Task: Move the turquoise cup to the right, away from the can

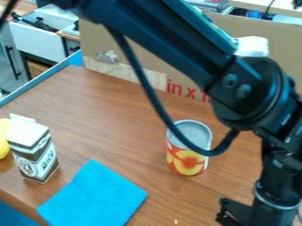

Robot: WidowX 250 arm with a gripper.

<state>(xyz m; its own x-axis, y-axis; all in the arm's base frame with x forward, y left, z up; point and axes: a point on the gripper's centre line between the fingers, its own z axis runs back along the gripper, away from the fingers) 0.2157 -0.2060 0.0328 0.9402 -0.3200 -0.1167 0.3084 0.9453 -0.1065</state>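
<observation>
The black cable [144, 84] looping below the arm passes in front of the silver-topped can with a red, orange and yellow label [187, 164]; if there is real contact, which I cannot tell, any sweep of the arm could drag or topple the can. Once on its side, the round can could roll.

The black two-finger tool [259, 214] is over the near right part of the brown wood-grain counter [106, 101]. I cannot tell how far open it is or whether it has hold of anything. The can stands upright, right of the counter's middle.

The tall brown-and-white carton [36, 159] stands near the counter's near edge, towards the left, beside a yellow thing [3, 139]; a knock could tip it. The bright blue cloth [94, 196], flat between these 2 containers, could bunch if snagged. Both look closed, their contents hidden.
</observation>
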